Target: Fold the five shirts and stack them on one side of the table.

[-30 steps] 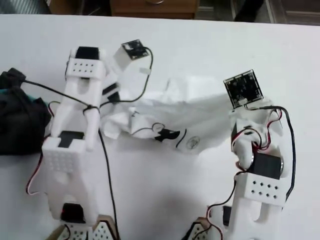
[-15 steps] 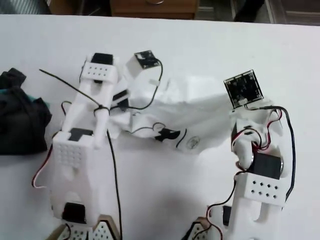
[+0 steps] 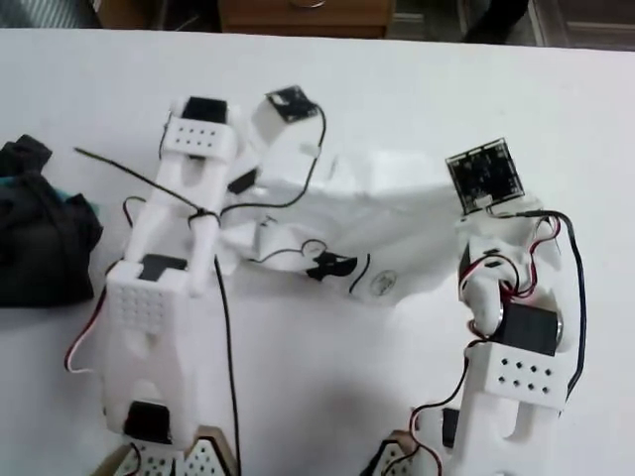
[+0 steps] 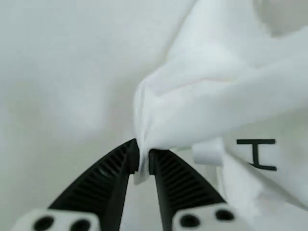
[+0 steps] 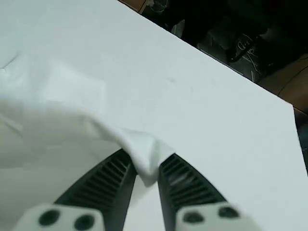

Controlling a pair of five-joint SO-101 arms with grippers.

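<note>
Left gripper and right gripper each pinch white shirt on white table. Dark clothes at table edge. Wooden furniture, maybe a cabinet, behind.

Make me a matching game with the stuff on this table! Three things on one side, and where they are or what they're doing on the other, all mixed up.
Things:
1 white shirt
2 dark clothes pile
3 left gripper

Matches:
A shut on a fold of cloth
B crumpled in the middle of the table
C heaped off to one side of it

Pairs: 1-B, 2-C, 3-A.
</note>
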